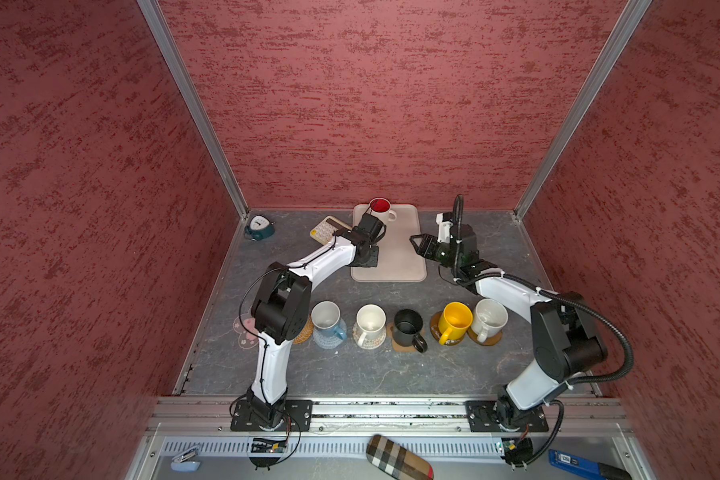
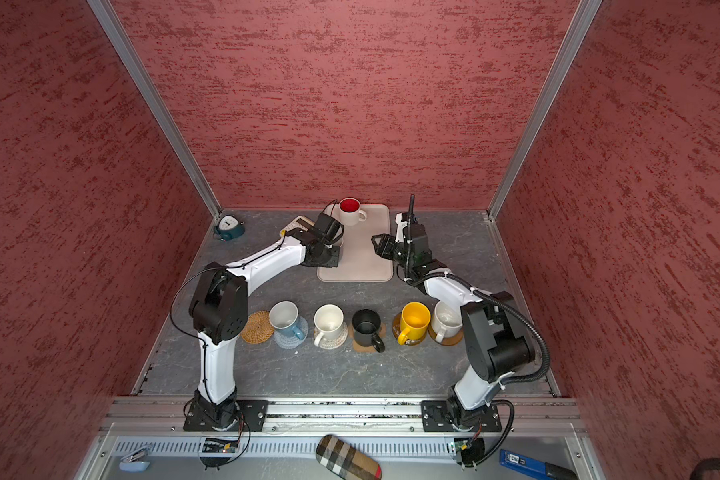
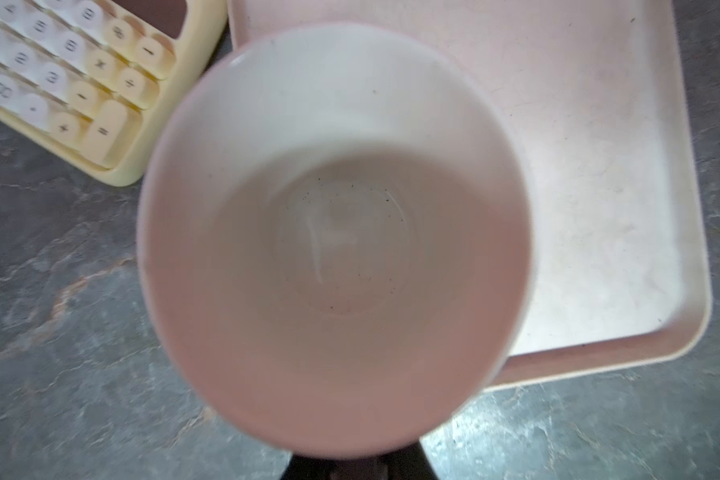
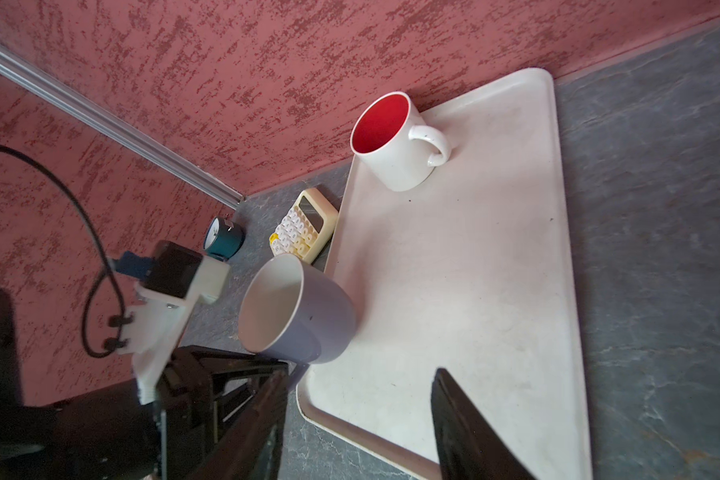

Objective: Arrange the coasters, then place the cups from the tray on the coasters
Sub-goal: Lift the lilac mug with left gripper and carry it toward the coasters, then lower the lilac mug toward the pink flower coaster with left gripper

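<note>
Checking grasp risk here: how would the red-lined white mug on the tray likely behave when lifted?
The red-lined white mug looks like glossy ceramic: probably rigid, heavyish and slippery. It stands upright on a flat base on the tray, so a push likely slides it rather than tips it. A drop could chip it.

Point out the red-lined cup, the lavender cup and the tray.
red-lined cup [image 4: 391, 170]: right wrist view, outer wall.
lavender cup [image 4: 321, 318]: right wrist view, outer wall.
tray [image 4: 474, 291]: right wrist view, bare floor.

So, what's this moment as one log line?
left gripper: shut on lavender mug | right gripper: open, empty | red-lined white mug: on tray
</note>
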`<control>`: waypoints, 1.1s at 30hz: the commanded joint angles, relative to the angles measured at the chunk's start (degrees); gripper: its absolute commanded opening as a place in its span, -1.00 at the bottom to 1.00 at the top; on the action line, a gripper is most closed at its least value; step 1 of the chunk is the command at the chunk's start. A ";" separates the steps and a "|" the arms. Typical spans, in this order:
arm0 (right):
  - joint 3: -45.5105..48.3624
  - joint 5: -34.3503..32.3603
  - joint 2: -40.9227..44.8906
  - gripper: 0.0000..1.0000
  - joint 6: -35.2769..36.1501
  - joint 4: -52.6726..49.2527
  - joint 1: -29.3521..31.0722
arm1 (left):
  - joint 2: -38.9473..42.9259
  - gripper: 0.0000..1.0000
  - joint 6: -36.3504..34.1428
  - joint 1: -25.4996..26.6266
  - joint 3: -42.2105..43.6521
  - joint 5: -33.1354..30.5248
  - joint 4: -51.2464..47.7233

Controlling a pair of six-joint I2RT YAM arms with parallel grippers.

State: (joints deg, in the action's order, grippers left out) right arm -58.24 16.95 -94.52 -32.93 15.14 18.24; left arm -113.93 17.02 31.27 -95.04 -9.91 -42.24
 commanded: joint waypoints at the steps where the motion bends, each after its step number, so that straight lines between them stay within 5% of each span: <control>1: 1.28 3.47 0.11 0.33 1.95 5.00 -0.32 | 7.64 -1.00 -1.19 -0.32 0.26 -2.24 1.43; 6: 2.58 3.87 1.31 0.59 3.25 6.92 -0.33 | 15.19 -1.00 -0.89 -0.64 3.79 -3.10 -0.59; 8: 2.52 4.12 1.37 0.97 3.16 6.89 -0.42 | 18.44 -1.00 -0.43 -0.68 5.67 -3.71 -1.46; 33: 2.43 5.11 0.85 0.98 0.15 7.89 -0.38 | 50.88 -1.00 11.11 -7.83 29.61 -10.67 -14.98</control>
State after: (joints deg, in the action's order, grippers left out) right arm -55.92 21.08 -94.39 -32.18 20.36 18.15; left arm -65.93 26.41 24.12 -66.41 -19.35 -58.46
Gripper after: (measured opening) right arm 0.989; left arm 0.171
